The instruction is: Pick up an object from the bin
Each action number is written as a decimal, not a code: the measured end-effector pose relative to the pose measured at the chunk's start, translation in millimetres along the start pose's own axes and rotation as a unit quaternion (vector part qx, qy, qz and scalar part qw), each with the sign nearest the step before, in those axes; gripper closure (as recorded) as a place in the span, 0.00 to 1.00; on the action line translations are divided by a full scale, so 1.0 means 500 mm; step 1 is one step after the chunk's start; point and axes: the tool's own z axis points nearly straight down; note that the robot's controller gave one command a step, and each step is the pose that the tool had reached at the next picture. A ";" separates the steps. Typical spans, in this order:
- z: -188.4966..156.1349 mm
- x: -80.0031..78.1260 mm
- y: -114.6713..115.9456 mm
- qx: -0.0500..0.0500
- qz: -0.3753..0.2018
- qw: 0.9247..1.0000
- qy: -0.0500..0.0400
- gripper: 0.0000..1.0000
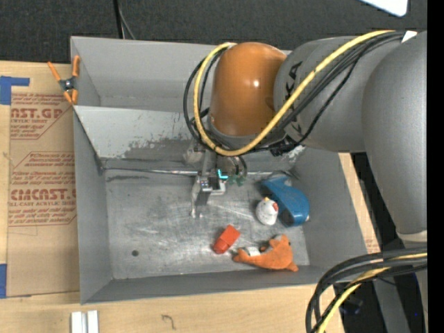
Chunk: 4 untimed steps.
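**Jaws parked over bare floor, block looks like the easy grab**

The jaws hang over bare floor in the bin [139,234]. I can't tell if they're open or closed, and there's nothing visible between them. The closest thing is a red block [225,239] just below-right of them. It's probably light and stiff, so pinch its short sides. Further right is an orange plush [272,257], soft enough to grab anywhere. To the jaws' right, the white ball [267,211] might roll, and the blue thing [291,201] touching it looks bulkier.

Bin [149,220]: blue toy [290,200], white ball [267,212], orange block [225,239], orange plush [270,257]

Overhead, slightly oblique, close onto bin [149,231]
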 end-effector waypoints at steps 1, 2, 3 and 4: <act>-0.008 -0.004 -0.001 0.000 0.000 1.000 -0.004 0.00; 0.072 -0.016 -0.051 -0.001 0.032 0.999 -0.006 0.00; 0.087 -0.007 -0.098 0.001 0.036 0.999 0.002 0.00; 0.028 -0.009 -0.111 0.001 -0.058 0.998 -0.006 0.00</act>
